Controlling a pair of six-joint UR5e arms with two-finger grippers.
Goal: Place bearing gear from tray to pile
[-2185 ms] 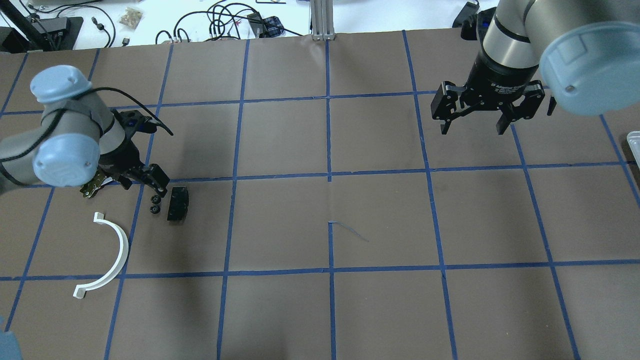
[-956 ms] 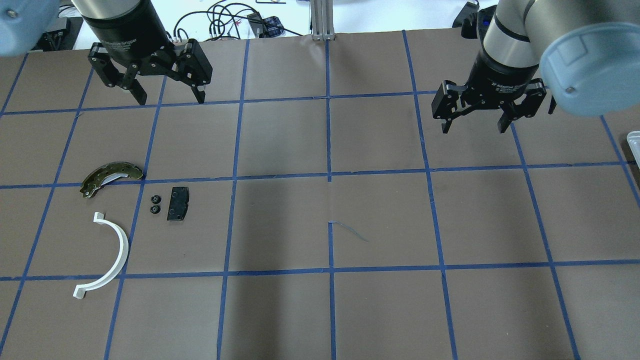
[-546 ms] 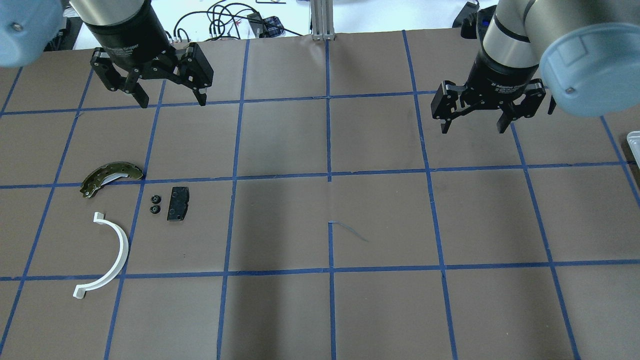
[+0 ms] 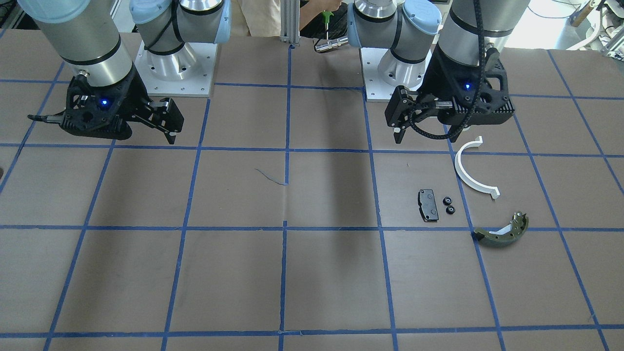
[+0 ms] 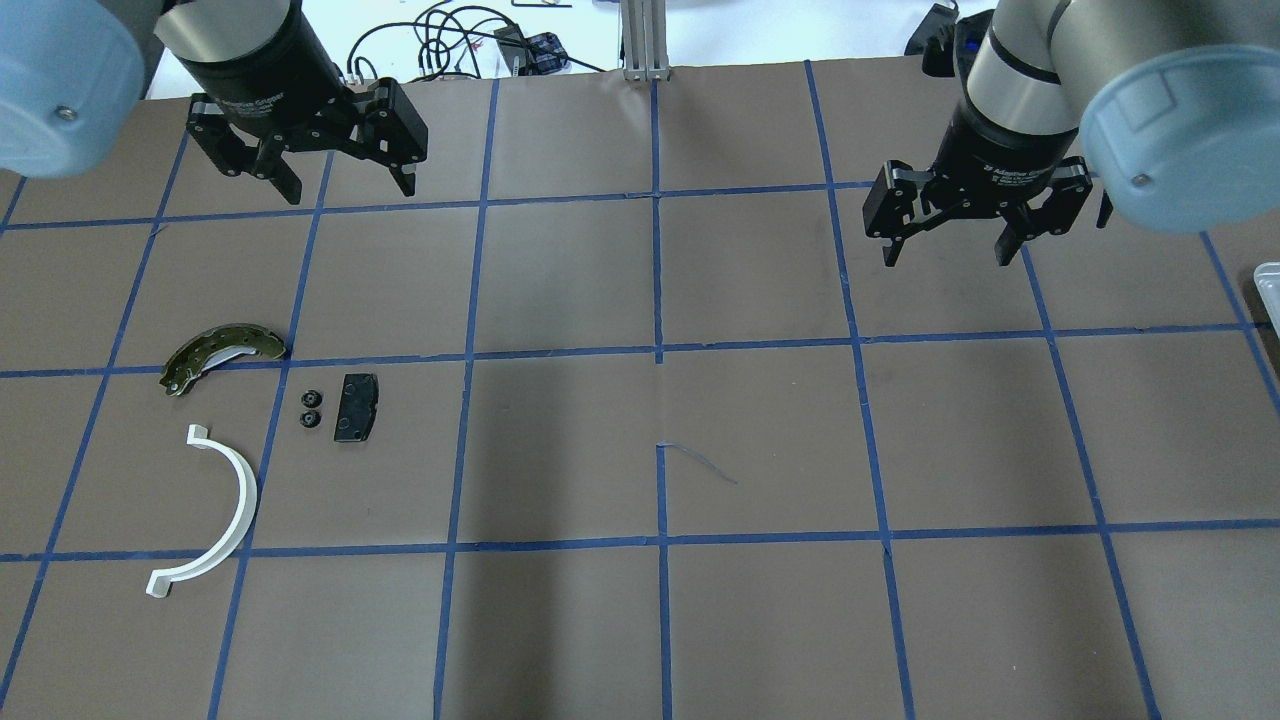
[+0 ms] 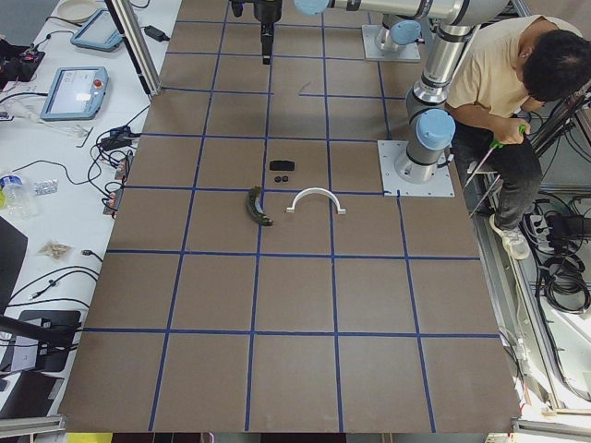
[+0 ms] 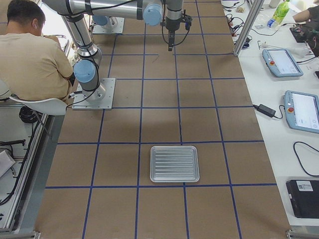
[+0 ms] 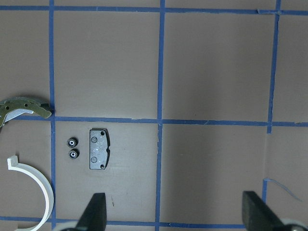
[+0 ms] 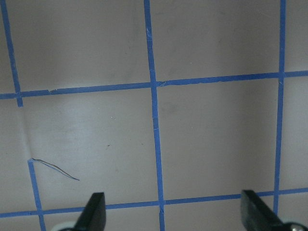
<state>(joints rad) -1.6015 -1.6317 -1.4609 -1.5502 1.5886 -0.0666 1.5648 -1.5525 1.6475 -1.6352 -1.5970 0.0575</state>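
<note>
Two small black bearing gears (image 5: 311,407) lie on the table beside the black pad (image 5: 355,407), with the olive brake shoe (image 5: 220,352) and the white half-ring (image 5: 215,510) nearby. The pile also shows in the left wrist view: gears (image 8: 72,147), pad (image 8: 98,149). My left gripper (image 5: 350,190) is open and empty, raised well behind the pile. My right gripper (image 5: 945,258) is open and empty, high over bare table on the right. The metal tray (image 7: 174,163) is empty.
The tray's corner (image 5: 1268,275) shows at the right edge of the overhead view. A person (image 7: 35,55) sits behind the robot bases. Cables and tablets (image 6: 78,92) lie on the white bench beyond the far edge. Blue tape lines grid the brown table.
My left gripper was low at the pile beside the brake shoe and gears; it has lifted away to the back, open and empty. The right arm has not moved.
</note>
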